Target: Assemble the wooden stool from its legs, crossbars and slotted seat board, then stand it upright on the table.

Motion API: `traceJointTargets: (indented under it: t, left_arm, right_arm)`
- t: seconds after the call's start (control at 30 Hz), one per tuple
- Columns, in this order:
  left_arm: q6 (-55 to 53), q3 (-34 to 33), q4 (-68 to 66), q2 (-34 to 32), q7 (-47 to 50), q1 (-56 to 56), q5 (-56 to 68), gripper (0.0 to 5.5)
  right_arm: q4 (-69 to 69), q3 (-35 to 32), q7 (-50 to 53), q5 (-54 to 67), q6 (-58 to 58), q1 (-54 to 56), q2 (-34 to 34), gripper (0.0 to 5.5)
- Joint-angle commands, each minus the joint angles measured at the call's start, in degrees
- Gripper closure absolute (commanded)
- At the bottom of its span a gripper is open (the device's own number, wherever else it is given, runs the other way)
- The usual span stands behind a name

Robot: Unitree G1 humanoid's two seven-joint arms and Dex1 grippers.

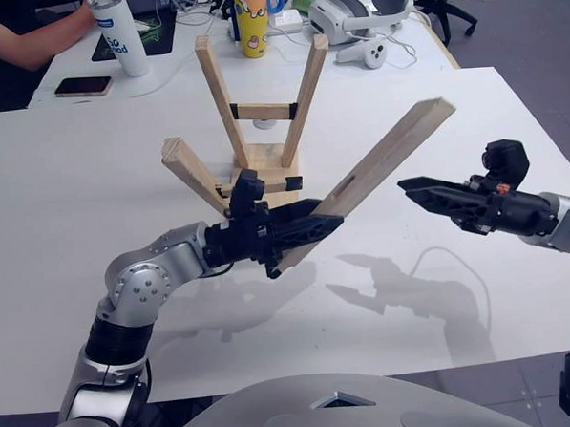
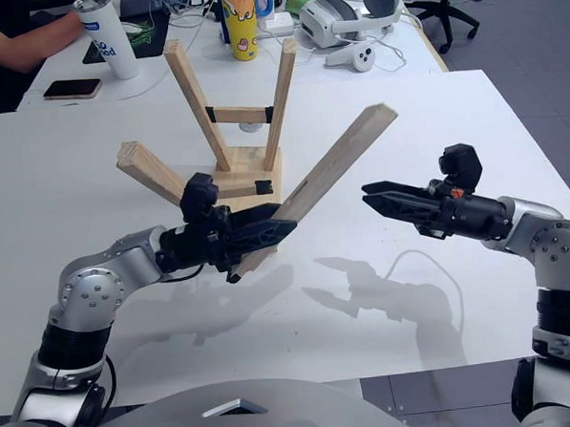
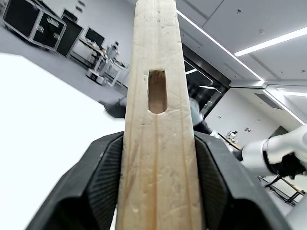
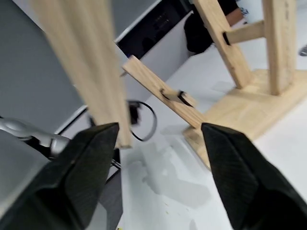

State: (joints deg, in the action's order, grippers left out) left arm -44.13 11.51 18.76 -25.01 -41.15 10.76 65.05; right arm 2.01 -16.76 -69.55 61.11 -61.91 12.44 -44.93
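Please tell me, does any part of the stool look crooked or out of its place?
Yes. The near leg at the left of the seat board leans far outward, while the two back legs stand steeper, joined by a crossbar. The fourth leg is not fitted: the left pincer holds it slanted in the air.

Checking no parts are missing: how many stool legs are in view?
4. Rear left leg and rear right leg stand on the seat board; slanted leg juts from its left; held leg is in the left gripper.

Blue print on tumbler (image 1: 121, 36); too small to read reliably.
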Motion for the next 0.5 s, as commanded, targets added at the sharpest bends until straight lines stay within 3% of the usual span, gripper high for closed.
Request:
traceJointTargets:
  t: [0.03, 0.17, 0.4, 0.5]
  left_arm:
    - [0.77, 0.75, -2.17, 1.37, -3.35, -1.07, -3.67, 3.44]
    - [0.51, 0.47, -2.69, 2.47, -4.41, -1.64, -5.34, 3.44]
    - [-1.92, 0.23, -3.09, 3.25, -5.79, -1.73, -5.29, 3.44]
    - [-3.09, -0.01, -3.21, 3.17, -6.25, -1.54, -5.1, 3.44]
  right_arm:
    - [-0.01, 0.3, 2.4, 2.52, -2.73, 2.16, 2.14, 1.6]
    - [0.0, 0.11, 4.2, 4.97, -5.61, 3.14, 3.3, 1.13]
    - [1.83, 1.55, 3.81, 6.07, -6.26, 3.23, 4.44, 1.13]
    - [1.8, 1.35, 3.78, 6.82, -6.8, 3.28, 4.61, 1.62]
